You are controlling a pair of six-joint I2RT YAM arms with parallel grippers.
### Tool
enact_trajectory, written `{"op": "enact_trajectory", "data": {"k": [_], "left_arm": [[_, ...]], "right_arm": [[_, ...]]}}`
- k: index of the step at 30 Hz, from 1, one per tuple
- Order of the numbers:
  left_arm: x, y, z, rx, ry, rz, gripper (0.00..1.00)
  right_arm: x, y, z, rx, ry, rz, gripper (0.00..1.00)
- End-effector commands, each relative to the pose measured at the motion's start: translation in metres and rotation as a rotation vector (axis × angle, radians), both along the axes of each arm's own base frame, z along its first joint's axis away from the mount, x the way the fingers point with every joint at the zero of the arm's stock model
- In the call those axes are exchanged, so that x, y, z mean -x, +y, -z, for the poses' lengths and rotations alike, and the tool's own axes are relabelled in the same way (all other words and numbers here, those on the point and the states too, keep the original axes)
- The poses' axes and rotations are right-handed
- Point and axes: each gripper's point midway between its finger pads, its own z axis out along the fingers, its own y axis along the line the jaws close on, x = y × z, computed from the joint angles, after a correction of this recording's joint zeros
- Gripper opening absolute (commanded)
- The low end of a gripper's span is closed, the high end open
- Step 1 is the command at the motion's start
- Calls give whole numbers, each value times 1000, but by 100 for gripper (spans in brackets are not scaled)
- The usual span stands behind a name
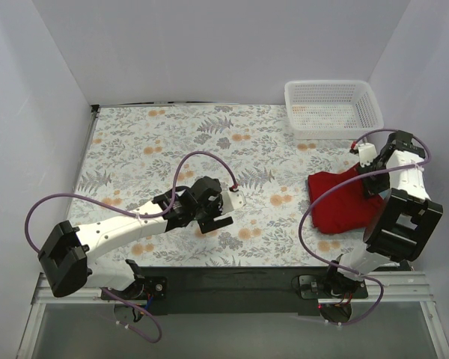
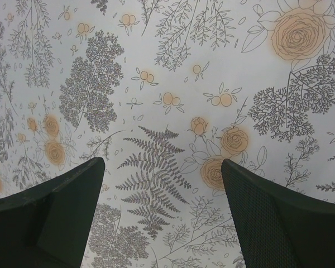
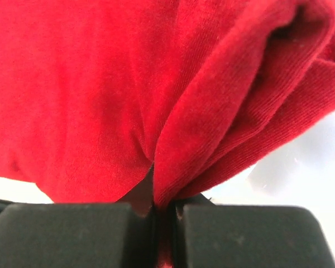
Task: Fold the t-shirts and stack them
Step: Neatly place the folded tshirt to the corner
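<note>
The bright red t-shirt point(image 1: 343, 202) lies bunched on the right side of the table, under my right arm. My right gripper point(image 1: 373, 179) is shut on a fold of the red t-shirt point(image 3: 173, 111), which fills the right wrist view; cloth is pinched between the two black fingers point(image 3: 72, 234). My left gripper point(image 1: 218, 213) is open and empty, low over the bare floral tablecloth point(image 2: 156, 84) near the table's middle, its fingers point(image 2: 268, 218) wide apart. The blue-grey t-shirt is almost wholly hidden under the red one.
A white plastic lattice basket point(image 1: 333, 108) stands at the back right corner. White walls enclose the table on the left, back and right. The floral cloth point(image 1: 172, 142) covers the whole tabletop.
</note>
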Motion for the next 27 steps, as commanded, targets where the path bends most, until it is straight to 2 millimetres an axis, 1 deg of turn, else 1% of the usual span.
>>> {"op": "enact_trajectory", "data": {"k": [1,4,9,14,16,17,18,19,20,21,23,25,26,27], "left_arm": [[-3,-5,-13,38,-9,-4,85],[-3,-6,-10,39,3,-13,85],[-1,-5,-7,38,17,-21,85],[-2,-5,-6,34,18,-21,86],[-3,-4,-7,35,17,-24,86],[-3,-4,-7,35,19,-27,86],[-4,-4,-8,39,18,-32,86],[-5,-3,-9,41,17,-37,86],[-6,-2,-10,43,20,-45,86],[-7,-1,-13,55,29,-55,86],[-13,6,-16,74,46,-95,86],[-19,15,-18,101,80,-149,86],[-22,18,-21,114,91,-168,86],[-22,23,-20,119,111,-186,86]], "right_arm": [[-18,-22,-1,64,-70,-13,1],[-22,-26,9,55,-57,-9,1],[-27,-33,12,67,-69,-2,1],[-24,-38,15,87,-55,8,1],[-23,-41,16,101,-46,12,23],[-22,-44,16,104,-44,21,38],[-23,-46,15,109,-49,23,66],[-26,-50,11,121,-63,28,75],[-28,-53,7,129,-73,31,81],[-32,-55,2,136,-87,32,89],[-42,-60,-15,156,-130,35,92],[-48,-63,-26,171,-160,36,95],[-53,-63,-39,175,-194,32,96],[-54,-61,-44,170,-207,26,98]]}}
